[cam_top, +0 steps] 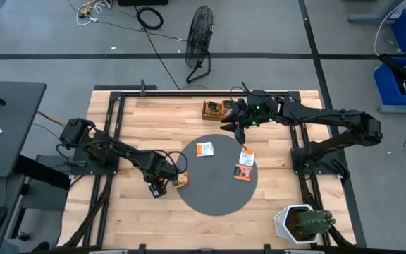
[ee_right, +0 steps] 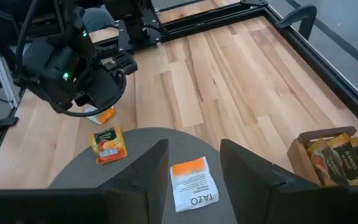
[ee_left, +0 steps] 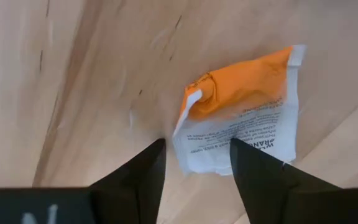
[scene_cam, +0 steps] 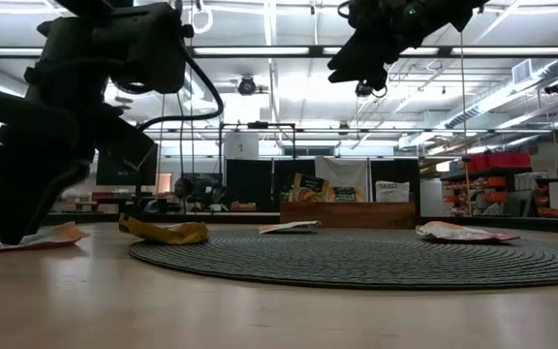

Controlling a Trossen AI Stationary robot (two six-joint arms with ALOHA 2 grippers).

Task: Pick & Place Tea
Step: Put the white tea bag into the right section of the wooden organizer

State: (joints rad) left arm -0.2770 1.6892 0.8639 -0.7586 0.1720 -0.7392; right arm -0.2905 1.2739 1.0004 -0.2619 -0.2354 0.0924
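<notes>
L gripper (ee_left: pixel 194 163) hovered w/ fingers spread over crumpled orange-white tea sachet (ee_left: pixel 241 112) on bare wood; flat packet could've slid away as jaws closed.

- The wooden tray (ee_right: pixel 335 157) was cut off by the right wrist view's edge.
- Print on the tea sachet (ee_left: pixel 241 115) ran partly behind the left end effector (ee_left: pixel 197 165).

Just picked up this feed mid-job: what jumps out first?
The left gripper hangs low over a crumpled orange-and-white sachet on the bare wood beside the round grey mat, fingers open astride its edge. The right gripper hovers open above the mat's far side, near the wooden tray.
</notes>
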